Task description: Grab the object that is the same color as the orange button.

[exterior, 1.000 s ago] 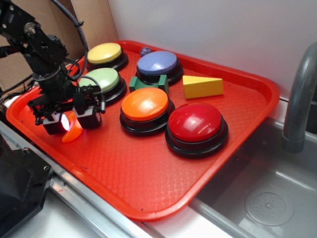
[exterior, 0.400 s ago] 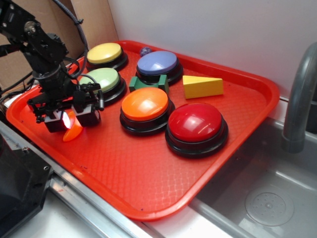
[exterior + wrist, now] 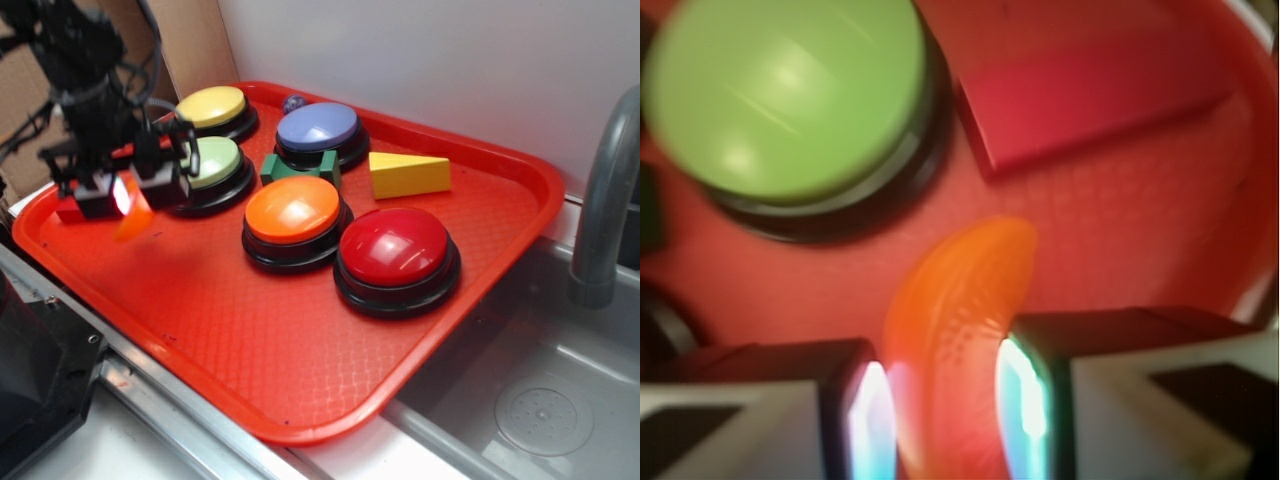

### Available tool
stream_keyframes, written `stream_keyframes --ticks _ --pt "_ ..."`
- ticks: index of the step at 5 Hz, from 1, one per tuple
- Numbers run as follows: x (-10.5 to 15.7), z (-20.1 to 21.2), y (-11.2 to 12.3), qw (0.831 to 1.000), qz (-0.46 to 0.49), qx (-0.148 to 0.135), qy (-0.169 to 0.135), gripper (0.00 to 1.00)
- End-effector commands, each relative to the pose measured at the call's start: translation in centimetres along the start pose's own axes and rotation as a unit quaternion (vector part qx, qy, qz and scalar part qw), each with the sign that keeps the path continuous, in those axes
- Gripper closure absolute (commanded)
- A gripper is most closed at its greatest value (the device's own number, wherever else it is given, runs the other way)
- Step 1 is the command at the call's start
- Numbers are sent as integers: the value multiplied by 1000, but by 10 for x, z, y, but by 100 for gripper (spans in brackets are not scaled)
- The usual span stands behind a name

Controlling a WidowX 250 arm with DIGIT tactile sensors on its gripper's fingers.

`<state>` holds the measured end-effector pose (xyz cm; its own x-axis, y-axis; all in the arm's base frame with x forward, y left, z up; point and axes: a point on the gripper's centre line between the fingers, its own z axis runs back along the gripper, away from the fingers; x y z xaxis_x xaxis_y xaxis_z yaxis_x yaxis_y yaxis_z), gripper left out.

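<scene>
The small glossy orange crescent object (image 3: 133,218) (image 3: 958,330) hangs above the tray's left end, pinched between my gripper's (image 3: 125,195) (image 3: 945,410) two pads. In the wrist view its curved tip sticks out beyond the fingers (image 3: 1040,400), well above the tray floor. The large orange button (image 3: 293,210) with a black base stands in the tray's middle, to the right of my gripper.
The red tray (image 3: 300,370) also carries a green button (image 3: 205,160) (image 3: 785,95) right beside the gripper, yellow (image 3: 211,106), blue (image 3: 318,127) and red (image 3: 394,247) buttons, a yellow wedge (image 3: 408,174), a green block (image 3: 300,166) and a red block (image 3: 70,210) (image 3: 1090,100). A sink (image 3: 540,390) lies right.
The gripper has risen and shifted back toward the green button, carrying the orange object off the tray floor. The red block beneath it now shows.
</scene>
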<state>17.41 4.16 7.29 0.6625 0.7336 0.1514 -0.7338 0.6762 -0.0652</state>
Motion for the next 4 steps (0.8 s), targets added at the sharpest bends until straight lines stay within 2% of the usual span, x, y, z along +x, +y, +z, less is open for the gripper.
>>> stream_keyframes --ticks 1,2,3,4 --pt "5 77 -21 984 -179 4 3 100" --pt "-2 105 -28 971 -239 13 1 100" --pt "-7 124 -33 954 -299 -6 4 100" --pt "-4 125 -32 966 -258 -9 13 100"
